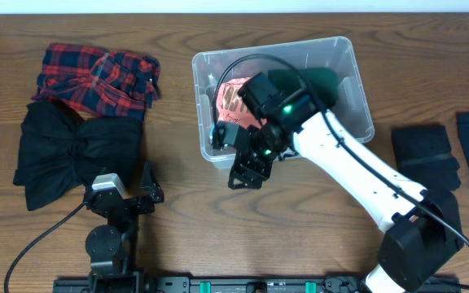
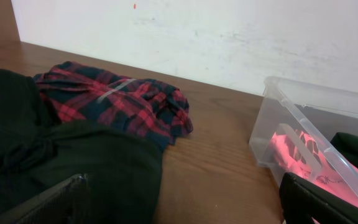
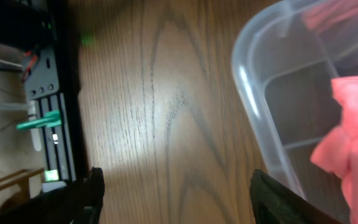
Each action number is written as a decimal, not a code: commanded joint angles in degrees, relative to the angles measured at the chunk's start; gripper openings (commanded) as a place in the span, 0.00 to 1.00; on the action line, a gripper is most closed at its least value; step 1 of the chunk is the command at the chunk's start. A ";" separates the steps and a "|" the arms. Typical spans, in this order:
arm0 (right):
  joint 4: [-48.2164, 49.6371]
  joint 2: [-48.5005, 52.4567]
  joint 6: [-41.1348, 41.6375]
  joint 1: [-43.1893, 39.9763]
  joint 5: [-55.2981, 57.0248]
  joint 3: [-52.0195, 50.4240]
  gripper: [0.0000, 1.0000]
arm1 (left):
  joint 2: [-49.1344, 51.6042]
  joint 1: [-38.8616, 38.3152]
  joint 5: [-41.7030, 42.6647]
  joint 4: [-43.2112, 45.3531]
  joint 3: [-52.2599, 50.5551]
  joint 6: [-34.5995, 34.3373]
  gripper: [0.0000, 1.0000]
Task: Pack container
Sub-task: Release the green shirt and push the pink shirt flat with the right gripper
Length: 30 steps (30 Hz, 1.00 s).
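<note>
- Overhead view: the container [image 1: 275, 49] sits mid-desk with its long axis running side to side. The right gripper [image 1: 247, 172] hangs just outside the container's near-left corner, so the bin lies just beyond and to that gripper's right. A pink garment [image 1: 233, 96] is inside. The left gripper [image 1: 129, 192] rests well apart from the bin, and a black garment [image 1: 72, 155] and a plaid cloth [image 1: 96, 77] lie just ahead of it. My judgement is that the left arm is the nearer one for those two.
- Left wrist view: the left gripper [image 2: 184, 182] stands wide with nothing between its fingers. The black garment [image 2: 73, 162] is directly ahead of it and the plaid cloth [image 2: 117, 102] beyond. The container [image 2: 272, 124] lies ahead to the right.
- Right wrist view: the right gripper [image 3: 179, 182] is spread apart and empty over bare desk [image 3: 166, 93]. The container's rounded corner [image 3: 244, 81] sits to its upper right, with the pink garment [image 3: 353, 130] behind the wall.
</note>
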 commanded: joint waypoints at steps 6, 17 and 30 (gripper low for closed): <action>5.22 -0.15 -0.87 0.74 3.85 -4.76 0.73 | 0.09 0.09 -0.24 -2.10 -0.94 1.01 0.98; 13.07 -0.15 0.13 0.70 7.15 -4.85 0.73 | 0.09 0.09 -0.24 -2.08 -0.94 1.01 0.98; 2.08 -5.33 5.53 -4.50 12.13 11.15 0.91 | 0.09 0.09 -0.24 -2.10 -0.94 1.01 0.98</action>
